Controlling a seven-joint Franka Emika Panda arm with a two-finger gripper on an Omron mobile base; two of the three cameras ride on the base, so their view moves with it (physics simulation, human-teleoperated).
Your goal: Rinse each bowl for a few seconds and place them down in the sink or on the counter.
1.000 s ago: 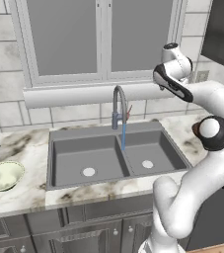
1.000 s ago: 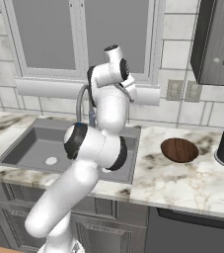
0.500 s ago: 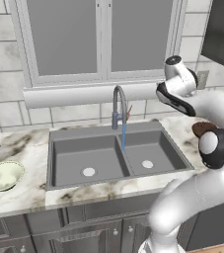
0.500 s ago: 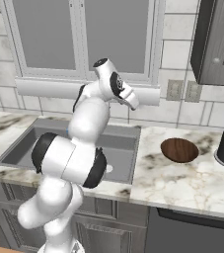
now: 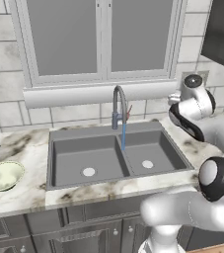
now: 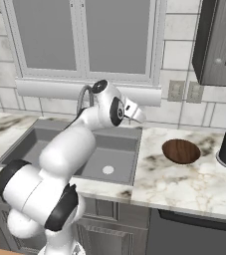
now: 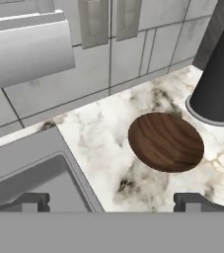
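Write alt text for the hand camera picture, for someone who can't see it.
A shallow reddish-brown bowl sits on a white marble counter, straight ahead of the robot's open, empty pincer. A dark grey cone-shaped appliance stands beyond it, a corner of the grey sink lies alongside, and a tiled wall rises behind.

From my station, the brown bowl looked like smooth grained wood, the cream-green bowl like glazed ceramic. The counter showed glossy veined marble. The sink read as matte grey, its faucet as brushed metal. I saw a dark, dull-finished canister and matte tiled wall.
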